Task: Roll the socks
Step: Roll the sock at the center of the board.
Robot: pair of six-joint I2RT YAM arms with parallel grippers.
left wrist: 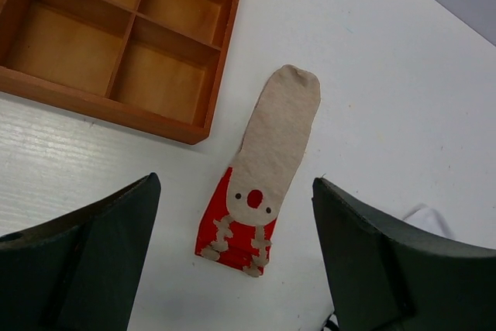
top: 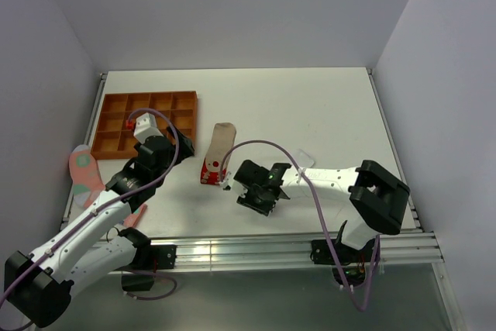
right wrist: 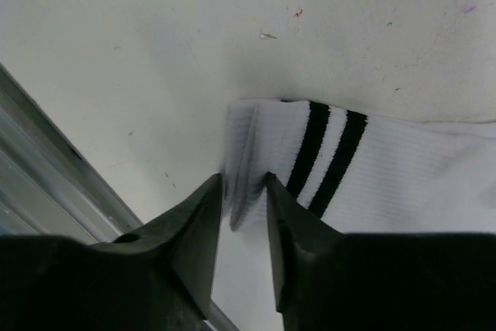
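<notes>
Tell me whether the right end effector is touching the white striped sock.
Touching. The right wrist view shows the cuff edge of the white striped sock between the closing fingers of the right end effector.

The left arm (top: 85, 226) reached forward from its base, and its wrist was bent so that the left gripper (left wrist: 234, 184) pointed more forward than down. Its two dark fingers (left wrist: 93, 253) stood wide apart, clear of the surface below them. The right arm (top: 333, 178) folded at the elbow and stretched low across toward the other arm. The right gripper (right wrist: 242, 184) had its tips close together, closing around the cuff edge of the white sock (right wrist: 387, 168) just ahead of the hand.
</notes>
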